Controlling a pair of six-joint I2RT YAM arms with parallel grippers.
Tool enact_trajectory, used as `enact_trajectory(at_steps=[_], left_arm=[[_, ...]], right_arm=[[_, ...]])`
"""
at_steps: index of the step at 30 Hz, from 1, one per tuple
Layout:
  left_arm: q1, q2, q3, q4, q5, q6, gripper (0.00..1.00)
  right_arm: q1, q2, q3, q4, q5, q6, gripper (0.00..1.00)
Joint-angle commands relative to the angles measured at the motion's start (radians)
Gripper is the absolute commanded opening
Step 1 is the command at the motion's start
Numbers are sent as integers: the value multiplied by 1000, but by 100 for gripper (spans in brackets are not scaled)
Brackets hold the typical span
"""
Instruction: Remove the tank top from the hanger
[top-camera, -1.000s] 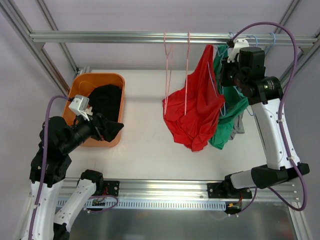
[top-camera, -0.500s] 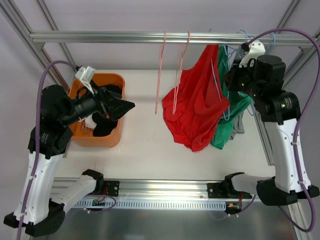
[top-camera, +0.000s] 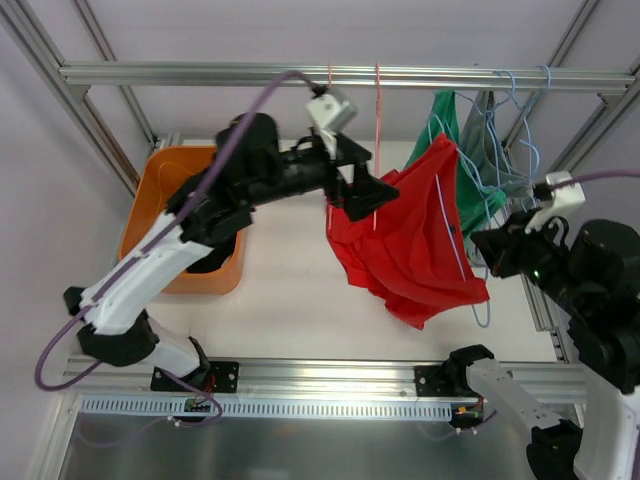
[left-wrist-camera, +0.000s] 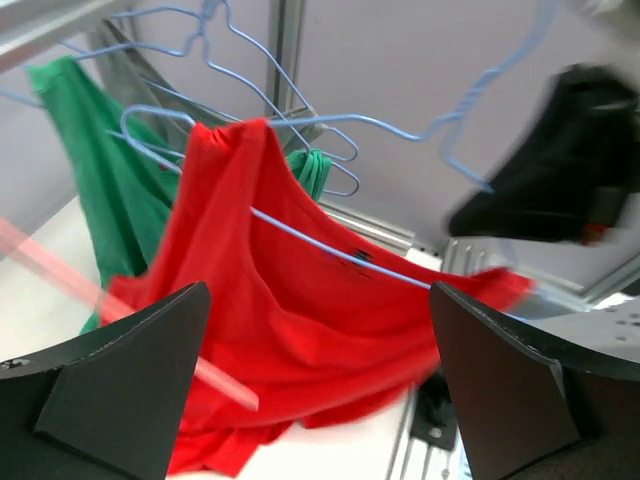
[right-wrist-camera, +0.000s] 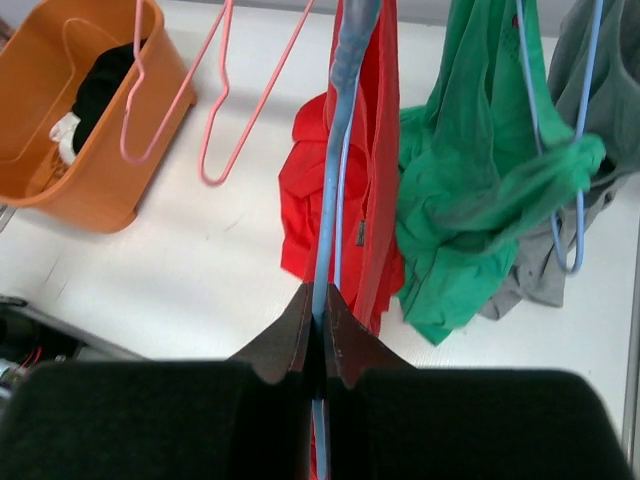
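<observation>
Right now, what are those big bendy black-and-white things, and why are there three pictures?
They are two robot arms, each ending in a two-finger tool. The wide picture comes from a camera above and behind them; the other two come from little cameras on the wrists. The right tool is pinched shut on a blue hanger that carries a red tank top. The left tool is wide open close to that top, holding nothing. A green shirt hangs nearby. On the white table sits an orange bin with dark clothes inside.
</observation>
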Motion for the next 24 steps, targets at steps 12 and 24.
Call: enact_trajectory(at_steps=[12,24], left_arm=[[-118,370,252,48,-114,200,57],[-118,398,236,71,-175,214,35]], right_arm=[[-3,-59,173,-254,-96,-3,0],[-2,-52,233,-235,-168,5,0]])
